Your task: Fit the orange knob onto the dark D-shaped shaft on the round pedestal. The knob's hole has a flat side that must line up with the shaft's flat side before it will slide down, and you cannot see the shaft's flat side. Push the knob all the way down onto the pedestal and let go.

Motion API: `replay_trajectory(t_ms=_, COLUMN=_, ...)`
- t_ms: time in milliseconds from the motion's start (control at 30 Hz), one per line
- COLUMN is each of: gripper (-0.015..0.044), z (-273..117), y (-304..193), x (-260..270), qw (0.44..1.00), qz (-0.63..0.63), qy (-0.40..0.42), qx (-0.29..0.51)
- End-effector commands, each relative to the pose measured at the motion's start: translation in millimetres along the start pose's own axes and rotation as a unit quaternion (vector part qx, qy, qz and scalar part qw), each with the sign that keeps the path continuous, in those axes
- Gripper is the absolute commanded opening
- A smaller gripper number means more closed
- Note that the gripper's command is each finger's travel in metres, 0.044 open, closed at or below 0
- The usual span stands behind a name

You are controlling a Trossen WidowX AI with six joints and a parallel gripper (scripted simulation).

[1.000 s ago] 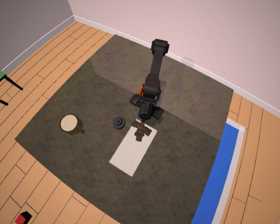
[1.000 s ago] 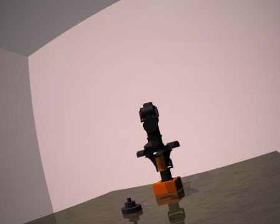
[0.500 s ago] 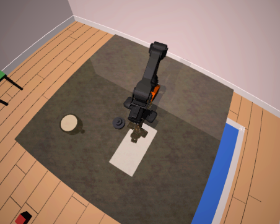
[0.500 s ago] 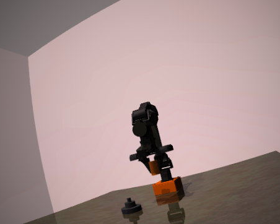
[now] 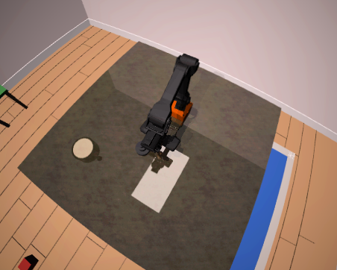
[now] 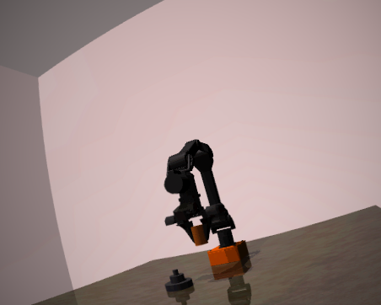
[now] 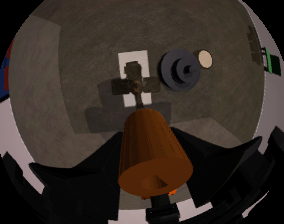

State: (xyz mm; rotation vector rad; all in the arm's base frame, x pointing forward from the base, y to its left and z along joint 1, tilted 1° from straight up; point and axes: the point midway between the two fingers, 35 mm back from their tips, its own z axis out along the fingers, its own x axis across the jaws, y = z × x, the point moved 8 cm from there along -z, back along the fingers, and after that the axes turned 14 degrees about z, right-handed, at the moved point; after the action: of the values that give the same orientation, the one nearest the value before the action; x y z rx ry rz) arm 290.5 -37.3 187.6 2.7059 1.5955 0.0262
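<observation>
The orange knob [image 6: 200,235] [image 7: 155,145] is held between the fingers of my gripper [image 6: 201,241] [image 7: 146,133], clear of the floor. In the wrist view a flared dark recess shows in the knob's near end face; the far end is hidden. The round dark pedestal [image 5: 140,149] [image 6: 179,286] [image 7: 167,75] stands on the floor, apart from the knob. In the exterior view it is lower and to the left of the knob. Its thin shaft [image 6: 175,271] [image 7: 191,70] points up. The shaft's flat side cannot be made out. The arm partly hides the pedestal in the top view.
A white rectangle [image 5: 149,190] [image 7: 139,55] lies on the dark mat [image 5: 205,224], beside the pedestal. A round cream-topped object [image 5: 83,148] [image 7: 205,59] stands on the pedestal's other side. The orange arm base [image 5: 180,112] [image 6: 224,256] is behind. A blue panel [image 5: 262,205] lies at the mat's right edge.
</observation>
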Motion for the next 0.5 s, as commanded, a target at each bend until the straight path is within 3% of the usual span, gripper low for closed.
replay_trajectory(t_ms=0, gripper=0.0, z=1, y=10, x=-6, qw=1.0, qz=-0.001, qy=0.0, qx=-0.006)
replay_trajectory(t_ms=467, gripper=0.0, z=13, y=42, x=-31, qw=1.0, qz=0.003, qy=0.0, qx=-0.008)
